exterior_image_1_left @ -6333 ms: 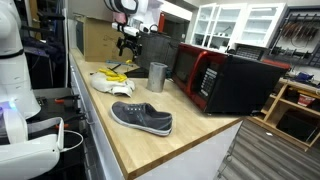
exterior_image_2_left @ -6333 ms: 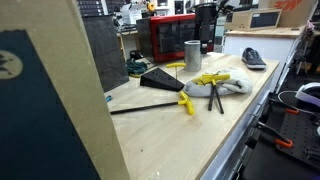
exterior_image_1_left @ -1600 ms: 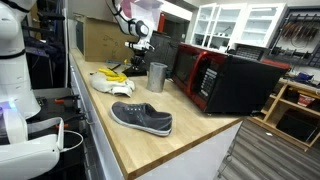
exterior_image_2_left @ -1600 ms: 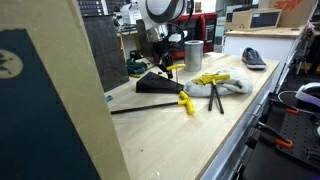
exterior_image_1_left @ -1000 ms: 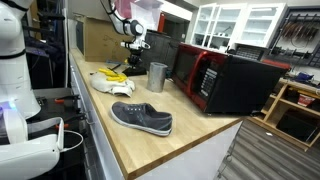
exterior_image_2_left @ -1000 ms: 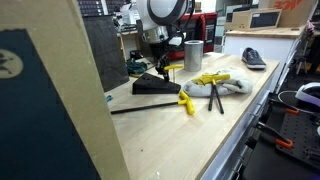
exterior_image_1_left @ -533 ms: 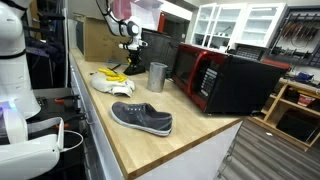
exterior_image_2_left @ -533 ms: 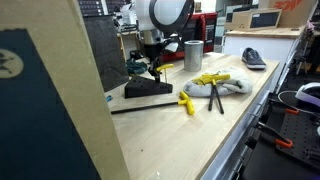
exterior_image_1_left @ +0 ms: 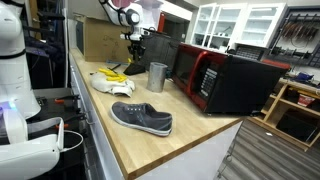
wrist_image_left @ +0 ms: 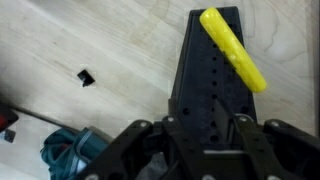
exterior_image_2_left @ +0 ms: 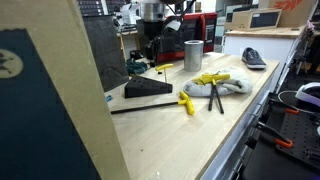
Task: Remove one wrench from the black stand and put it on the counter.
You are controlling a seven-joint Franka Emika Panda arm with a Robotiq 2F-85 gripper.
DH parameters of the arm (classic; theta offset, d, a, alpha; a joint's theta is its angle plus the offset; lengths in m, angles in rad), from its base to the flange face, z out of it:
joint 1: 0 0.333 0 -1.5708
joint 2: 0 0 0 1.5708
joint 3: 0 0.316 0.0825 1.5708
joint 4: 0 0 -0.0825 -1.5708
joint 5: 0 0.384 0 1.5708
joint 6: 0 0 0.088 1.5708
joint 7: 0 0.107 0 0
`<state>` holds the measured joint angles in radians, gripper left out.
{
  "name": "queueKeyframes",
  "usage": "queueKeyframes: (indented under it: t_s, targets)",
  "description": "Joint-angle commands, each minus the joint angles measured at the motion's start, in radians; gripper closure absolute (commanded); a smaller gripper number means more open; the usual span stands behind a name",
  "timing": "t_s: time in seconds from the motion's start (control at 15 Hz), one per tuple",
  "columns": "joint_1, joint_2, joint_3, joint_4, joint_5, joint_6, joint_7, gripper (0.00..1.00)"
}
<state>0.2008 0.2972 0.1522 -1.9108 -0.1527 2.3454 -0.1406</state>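
The black stand [exterior_image_2_left: 150,90] is a low wedge with rows of holes, and it lies flat on the counter [exterior_image_2_left: 235,130]. In the wrist view the stand [wrist_image_left: 205,70] fills the middle, and a yellow wrench handle [wrist_image_left: 232,48] lies across its narrow end. My gripper [wrist_image_left: 207,128] hangs straight above the stand's wide end, open, its fingers apart with nothing between them. In both exterior views the gripper [exterior_image_2_left: 152,55] [exterior_image_1_left: 134,56] is clear of the stand. A yellow-handled wrench [exterior_image_2_left: 185,100] with a long black shaft lies on the wood beside the stand.
A steel cup [exterior_image_2_left: 192,54] stands behind the stand. Nearby, a pale cloth [exterior_image_2_left: 218,86] holds more yellow tools. The red-and-black microwave [exterior_image_1_left: 225,80] sits at the back of the counter, and a grey shoe [exterior_image_1_left: 142,118] near its front edge. A blue cable bundle [wrist_image_left: 70,155] lies beside the gripper.
The gripper slid the black stand a short way along the counter, then opened, let go of it and rose above it.
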Motion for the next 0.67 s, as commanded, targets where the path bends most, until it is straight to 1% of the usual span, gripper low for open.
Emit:
queueKeyframes:
  t_s: [0.0,0.2,0.27,0.33,0.6]
  targets:
    - [-0.042,-0.066,0.034,-0.018,0.092,-0.028,-0.126,0.25]
    - [-0.060,-0.098,0.046,-0.015,0.154,-0.075,-0.222,0.04]
    - [-0.066,-0.108,0.051,-0.015,0.173,-0.101,-0.265,0.00]
    - [-0.071,-0.117,0.054,-0.014,0.189,-0.127,-0.318,0.00]
    - [-0.077,-0.161,0.047,-0.017,0.185,-0.228,-0.423,0.00]
